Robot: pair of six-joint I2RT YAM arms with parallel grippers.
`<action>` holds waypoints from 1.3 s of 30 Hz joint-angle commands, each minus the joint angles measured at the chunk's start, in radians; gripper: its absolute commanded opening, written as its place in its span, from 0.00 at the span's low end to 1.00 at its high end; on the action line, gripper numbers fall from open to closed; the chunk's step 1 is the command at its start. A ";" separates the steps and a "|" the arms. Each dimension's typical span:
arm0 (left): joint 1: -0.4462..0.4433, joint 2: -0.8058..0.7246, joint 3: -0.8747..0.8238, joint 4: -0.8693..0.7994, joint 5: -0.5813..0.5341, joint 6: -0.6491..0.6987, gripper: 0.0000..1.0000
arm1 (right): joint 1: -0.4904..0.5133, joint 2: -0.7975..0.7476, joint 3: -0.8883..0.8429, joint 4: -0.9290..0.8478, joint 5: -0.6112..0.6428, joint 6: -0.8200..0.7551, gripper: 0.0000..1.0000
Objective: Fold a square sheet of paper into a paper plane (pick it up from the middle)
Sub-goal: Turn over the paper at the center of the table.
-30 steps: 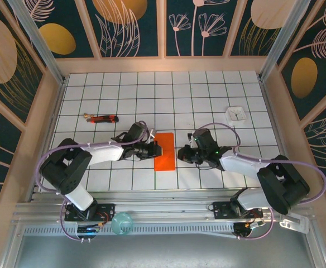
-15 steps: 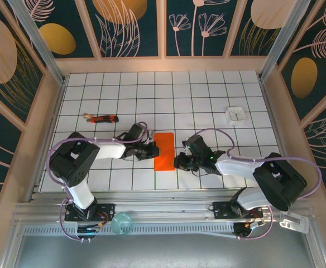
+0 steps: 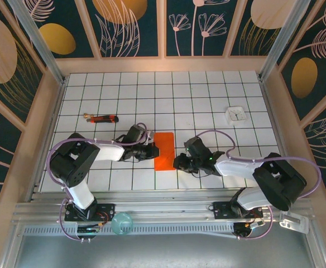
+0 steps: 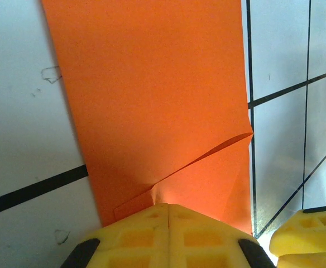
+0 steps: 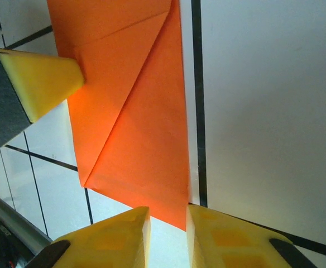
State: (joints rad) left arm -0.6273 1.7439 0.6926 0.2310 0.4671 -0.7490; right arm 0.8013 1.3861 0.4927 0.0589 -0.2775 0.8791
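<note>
The square sheet of paper (image 3: pixel 164 151) lies on the grid table, folded into a narrow orange-red upright strip with diagonal flaps (image 5: pixel 135 111). My left gripper (image 3: pixel 153 151) is at its left edge, shut. In the left wrist view its joined yellow fingertips (image 4: pixel 168 215) rest on the paper (image 4: pixel 152 95) where a raised flap's crease meets them. Whether any paper is pinched between them is unclear. My right gripper (image 3: pixel 178 162) sits at the strip's near right corner. Its jaws stand slightly open (image 5: pixel 167 223), with the corner just ahead of the gap and nothing held.
A thin red-and-black tool (image 3: pixel 101 118) lies at the left of the table. A small white square object (image 3: pixel 236 114) sits at the right. A teal round object (image 3: pixel 121 223) rests on the front rail. Wooden walls enclose the table.
My right gripper has slid toward me, to the paper's near right corner, and its jaws have parted a little. The left gripper stays shut at the left edge.
</note>
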 commanded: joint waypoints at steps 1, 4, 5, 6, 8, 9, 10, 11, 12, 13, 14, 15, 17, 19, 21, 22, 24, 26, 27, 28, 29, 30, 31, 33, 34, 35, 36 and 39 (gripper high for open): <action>0.001 0.037 -0.048 -0.104 -0.030 0.015 0.00 | 0.016 0.038 0.012 -0.029 0.037 0.026 0.25; 0.001 0.033 -0.050 -0.104 -0.028 0.017 0.00 | 0.023 0.058 0.016 -0.018 0.039 0.029 0.25; 0.001 0.034 -0.050 -0.104 -0.025 0.019 0.00 | 0.025 0.065 0.017 -0.012 0.037 0.029 0.25; 0.001 0.034 -0.049 -0.104 -0.022 0.018 0.00 | 0.026 0.073 0.019 -0.006 0.034 0.030 0.25; 0.001 0.034 -0.048 -0.106 -0.018 0.021 0.00 | 0.027 0.083 0.020 0.019 0.021 0.030 0.25; 0.001 0.036 -0.048 -0.108 -0.018 0.024 0.00 | 0.029 0.083 0.017 0.038 0.012 0.034 0.25; 0.000 0.037 -0.048 -0.111 -0.019 0.026 0.00 | 0.029 0.084 0.015 0.058 0.003 0.039 0.25; 0.001 0.037 -0.048 -0.113 -0.019 0.027 0.00 | 0.029 0.086 0.014 0.077 -0.008 0.044 0.25; 0.001 0.039 -0.047 -0.113 -0.018 0.027 0.00 | 0.029 0.090 0.015 0.090 -0.013 0.050 0.25; 0.000 0.039 -0.050 -0.113 -0.017 0.028 0.00 | 0.029 0.095 0.016 0.098 -0.016 0.052 0.25; 0.001 0.038 -0.051 -0.113 -0.016 0.027 0.00 | 0.029 0.100 0.017 0.107 -0.019 0.054 0.25; 0.001 0.039 -0.050 -0.115 -0.016 0.028 0.00 | 0.029 0.103 0.018 0.116 -0.021 0.056 0.24; 0.001 0.038 -0.052 -0.114 -0.016 0.028 0.00 | 0.027 0.106 0.021 0.126 -0.019 0.062 0.24; 0.000 0.037 -0.053 -0.116 -0.016 0.029 0.00 | 0.027 0.107 0.026 0.122 -0.012 0.061 0.24; 0.001 0.037 -0.053 -0.117 -0.015 0.031 0.00 | 0.027 0.100 0.024 0.123 -0.003 0.064 0.24; 0.001 0.038 -0.053 -0.117 -0.016 0.033 0.00 | 0.026 0.095 0.021 0.126 -0.001 0.064 0.24; 0.001 0.037 -0.053 -0.119 -0.013 0.033 0.00 | 0.027 0.089 0.016 0.135 0.003 0.068 0.24; 0.000 0.035 -0.055 -0.121 -0.013 0.034 0.00 | 0.026 0.086 0.008 0.149 0.007 0.074 0.24; 0.001 0.035 -0.054 -0.122 -0.015 0.033 0.00 | 0.027 0.085 0.004 0.155 0.010 0.079 0.23; 0.001 0.034 -0.054 -0.124 -0.015 0.033 0.00 | 0.027 0.084 0.000 0.162 0.013 0.087 0.21; 0.001 0.032 -0.054 -0.125 -0.015 0.034 0.00 | 0.028 0.083 -0.001 0.166 0.017 0.092 0.20; 0.001 0.032 -0.053 -0.127 -0.015 0.034 0.00 | 0.027 0.080 -0.003 0.169 0.019 0.097 0.18; 0.000 0.031 -0.053 -0.128 -0.016 0.035 0.00 | 0.027 0.079 -0.004 0.174 0.021 0.101 0.17; 0.001 0.032 -0.053 -0.129 -0.015 0.036 0.00 | 0.026 0.073 -0.004 0.173 0.031 0.108 0.15; 0.001 0.032 -0.053 -0.130 -0.015 0.033 0.00 | 0.027 0.070 -0.002 0.165 0.038 0.109 0.13; 0.001 0.032 -0.052 -0.130 -0.014 0.034 0.00 | 0.027 0.068 0.001 0.155 0.045 0.109 0.12; 0.001 0.031 -0.051 -0.130 -0.015 0.034 0.00 | 0.027 0.066 0.003 0.145 0.052 0.112 0.10; 0.001 0.023 -0.047 -0.131 -0.015 0.034 0.00 | 0.025 0.067 0.003 0.124 0.063 0.120 0.08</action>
State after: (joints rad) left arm -0.6266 1.7416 0.6861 0.2394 0.4713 -0.7372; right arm 0.8204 1.4654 0.5026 0.2020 -0.2577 0.9817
